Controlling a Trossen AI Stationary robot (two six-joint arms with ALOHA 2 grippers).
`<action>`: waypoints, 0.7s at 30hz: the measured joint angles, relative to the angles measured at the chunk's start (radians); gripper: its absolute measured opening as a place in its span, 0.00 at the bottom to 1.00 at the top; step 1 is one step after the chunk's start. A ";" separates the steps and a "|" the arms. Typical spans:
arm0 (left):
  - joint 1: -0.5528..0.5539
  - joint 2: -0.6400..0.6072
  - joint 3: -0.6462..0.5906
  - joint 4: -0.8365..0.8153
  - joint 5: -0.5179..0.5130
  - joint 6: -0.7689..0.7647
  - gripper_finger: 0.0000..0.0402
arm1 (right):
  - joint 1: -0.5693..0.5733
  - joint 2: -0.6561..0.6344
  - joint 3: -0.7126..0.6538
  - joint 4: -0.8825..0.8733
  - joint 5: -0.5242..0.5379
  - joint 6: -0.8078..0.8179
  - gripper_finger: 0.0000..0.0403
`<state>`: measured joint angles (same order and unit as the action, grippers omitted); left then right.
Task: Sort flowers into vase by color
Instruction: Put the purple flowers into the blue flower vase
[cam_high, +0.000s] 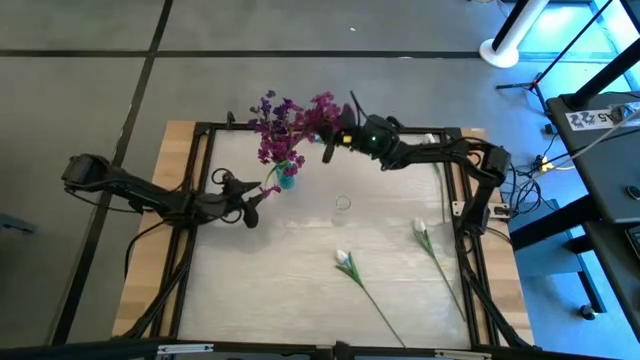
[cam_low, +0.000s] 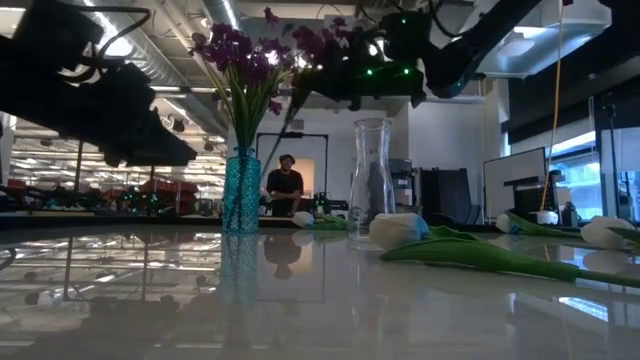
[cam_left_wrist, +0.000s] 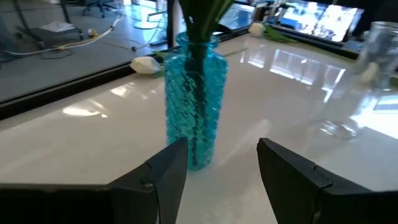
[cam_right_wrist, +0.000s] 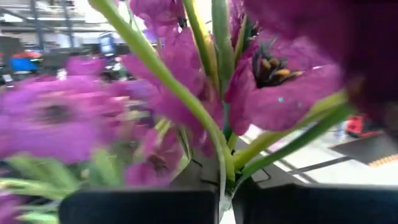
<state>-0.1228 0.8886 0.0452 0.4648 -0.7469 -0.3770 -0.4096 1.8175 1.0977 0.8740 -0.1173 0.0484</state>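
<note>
We see the right arm stretched from the right side across the far edge of the pale glossy tabletop (cam_high: 300, 270), its right claw (cam_high: 328, 146) raised above the surface and clenched on the green stem of a purple-magenta artificial flower sprig (cam_high: 318, 112). The left arm reaches in from the left, low over the tabletop, with the left claw (cam_high: 262, 193) released and aimed at the textured teal glass vase (cam_high: 287, 178), just beside it but apart from it.

The right wrist view alone shows us the thin green stem (cam_right_wrist: 221, 180) pinched between that claw's dark fingers (cam_right_wrist: 143, 208), blossoms crowding close. The left wrist view shows the gap between its two fingers (cam_left_wrist: 165, 171) and the vase. The low view reveals a clear glass carafe (cam_low: 371, 180) standing right of the teal vase, barely visible from above.

The teal vase already carries a bunch of purple-magenta blossoms (cam_high: 272, 125). Two white tulip-like buds on long thin green stems (cam_high: 345, 262) lie flat on the near right tabletop.
</note>
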 joint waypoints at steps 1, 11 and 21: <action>0.011 0.013 0.008 0.002 0.000 0.006 0.47 | 0.012 0.000 0.000 -0.006 -0.001 0.000 0.02; 0.040 0.039 0.023 0.018 -0.007 0.031 0.47 | 0.085 0.000 0.000 -0.073 -0.006 0.026 0.02; 0.040 0.039 0.023 0.026 -0.008 0.039 0.47 | 0.113 -0.024 0.000 -0.108 -0.007 0.078 0.02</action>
<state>-0.0826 0.9276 0.0685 0.4908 -0.7547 -0.3378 -0.2963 1.7934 1.0977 0.7658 -0.1248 0.1267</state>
